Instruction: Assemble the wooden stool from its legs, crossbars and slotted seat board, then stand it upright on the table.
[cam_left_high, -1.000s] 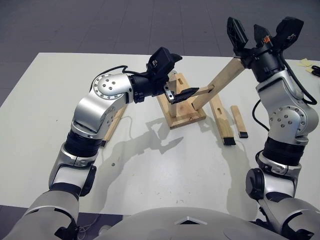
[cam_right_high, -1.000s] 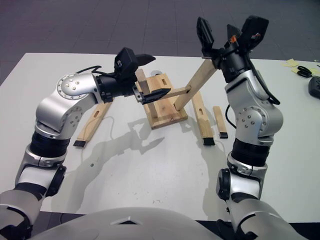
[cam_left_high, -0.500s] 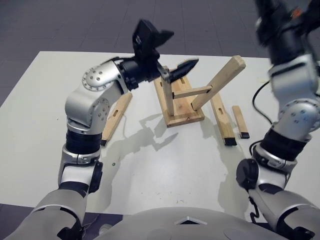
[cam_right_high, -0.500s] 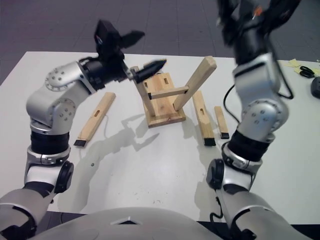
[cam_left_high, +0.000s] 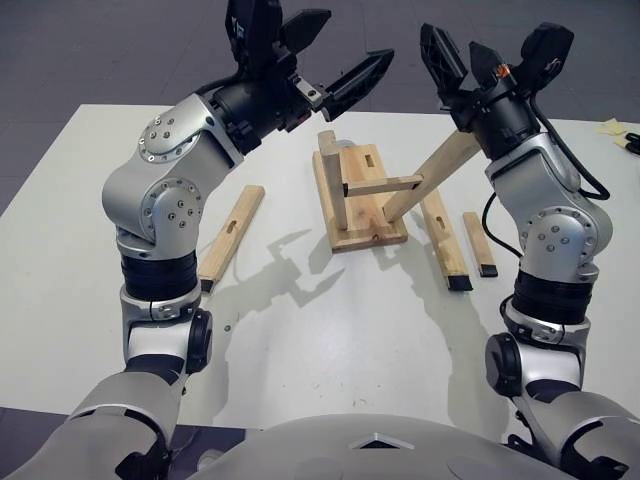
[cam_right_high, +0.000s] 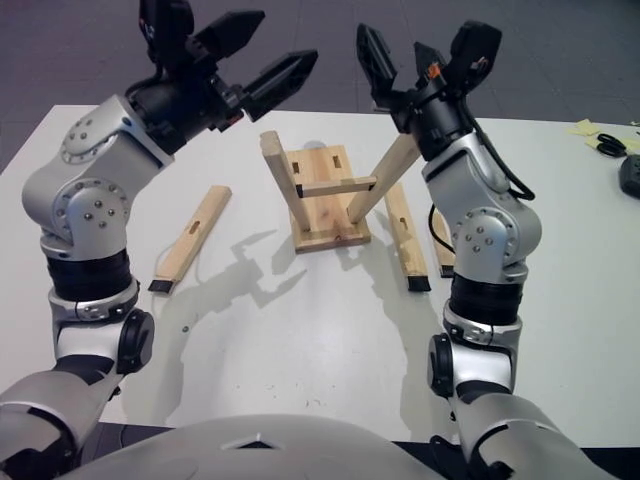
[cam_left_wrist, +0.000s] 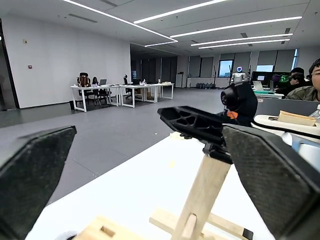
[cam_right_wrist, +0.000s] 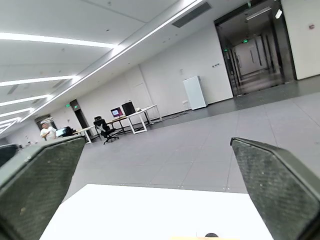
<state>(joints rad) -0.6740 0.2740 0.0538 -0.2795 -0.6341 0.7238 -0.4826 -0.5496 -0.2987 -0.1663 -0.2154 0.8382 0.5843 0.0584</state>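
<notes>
The slotted seat board (cam_left_high: 362, 215) lies flat at the table's middle. From it rise an upright leg (cam_left_high: 331, 178) and a slanted leg (cam_left_high: 432, 172), joined by a crossbar (cam_left_high: 384, 185). One loose leg (cam_left_high: 231, 235) lies to the left of the board, another loose leg (cam_left_high: 444, 245) and a short crossbar (cam_left_high: 478, 243) to its right. My left gripper (cam_left_high: 335, 50) hangs open high above the board, holding nothing. My right gripper (cam_left_high: 492, 48) is open too, just above the slanted leg's top end, which its base hides. The left wrist view shows the slanted leg (cam_left_wrist: 200, 197) under the right gripper (cam_left_wrist: 200, 125).
Yellow notes (cam_right_high: 582, 127), scissors (cam_right_high: 608, 143) and a black object (cam_right_high: 630, 175) sit at the table's far right edge. The white table (cam_left_high: 330, 340) has bare room in front of the stool parts.
My left gripper let go of the crossbar and rose well above the stool. My right arm swung up out of view, then came back to just above the slanted leg, which stands unheld.
</notes>
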